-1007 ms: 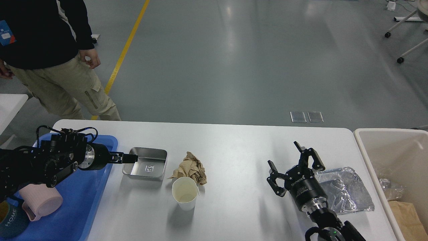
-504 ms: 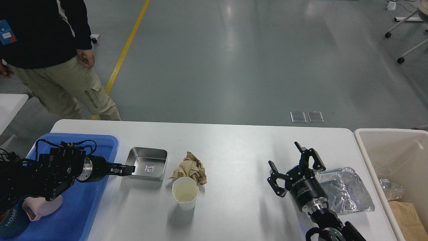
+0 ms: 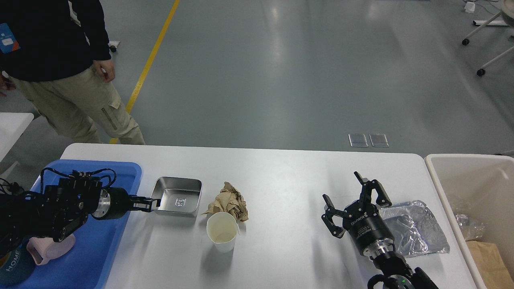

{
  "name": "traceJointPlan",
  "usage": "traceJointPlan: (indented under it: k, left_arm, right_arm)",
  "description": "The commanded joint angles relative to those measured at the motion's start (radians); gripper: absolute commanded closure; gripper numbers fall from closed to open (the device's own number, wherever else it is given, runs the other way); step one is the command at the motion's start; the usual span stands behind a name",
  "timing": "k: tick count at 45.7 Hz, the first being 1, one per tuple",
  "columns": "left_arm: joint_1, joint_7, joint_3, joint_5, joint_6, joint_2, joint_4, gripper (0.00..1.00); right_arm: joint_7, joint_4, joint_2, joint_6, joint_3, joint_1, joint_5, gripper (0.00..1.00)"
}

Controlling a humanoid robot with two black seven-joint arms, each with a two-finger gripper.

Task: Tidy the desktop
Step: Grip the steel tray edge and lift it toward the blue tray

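Note:
The white desktop (image 3: 281,168) holds a shallow steel tray (image 3: 178,196), a crumpled brown paper (image 3: 229,202), a white paper cup (image 3: 221,232) and a crushed foil container (image 3: 415,228). My left gripper (image 3: 150,203) reaches from over the blue tray to the steel tray's near-left corner; its fingers lie close together and I cannot tell whether they pinch the rim. My right gripper (image 3: 355,198) is open and empty, its fingers spread just left of the foil container.
A blue plastic tray (image 3: 120,172) at the left holds a pink mug (image 3: 50,245) and a dark mug (image 3: 14,263). A beige bin (image 3: 441,176) with paper waste stands at the right edge. A person (image 3: 60,68) stands beyond the far-left corner.
My left gripper has drawn back and towards me, from the steel tray's left rim to its near-left corner. The tray has barely shifted. The right arm has stayed almost still.

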Motion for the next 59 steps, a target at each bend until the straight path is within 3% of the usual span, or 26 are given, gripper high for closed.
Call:
traceJointPlan:
  k: [1,13,24,34,48,59]
  left_arm:
    - [0.009,-0.011,0.01,0.0,-0.002,0.0,0.014,0.83]
    - [0.012,-0.042,0.032,0.0,-0.005,-0.001,0.016,0.93]
    - [0.012,-0.045,0.032,-0.001,-0.012,-0.003,0.016,0.95]
    - [-0.042,-0.094,0.016,-0.02,-0.097,0.012,-0.009,0.93]
    - [-0.158,-0.116,-0.005,-0.03,-0.145,0.166,-0.271,0.92]
    - [-0.167,-0.134,-0.085,-0.024,-0.143,0.345,-0.429,0.92]
  right_arm:
    - [0.0,0.0,0.0,0.0,0.0,0.001,0.0,0.0]
    - [0.0,0.0,0.0,0.0,0.0,0.001,0.0,0.0]
    - [0.0,-0.001,0.002,0.0,0.0,0.0,0.0,0.0]
    - [0.0,-0.001,0.002,0.0,0.0,0.0,0.0,0.0]
    - [0.0,-0.003,0.0,-0.001,0.0,0.003,0.0,0.0]
    - [0.0,-0.005,0.0,-0.001,0.0,0.004,0.0,0.0]
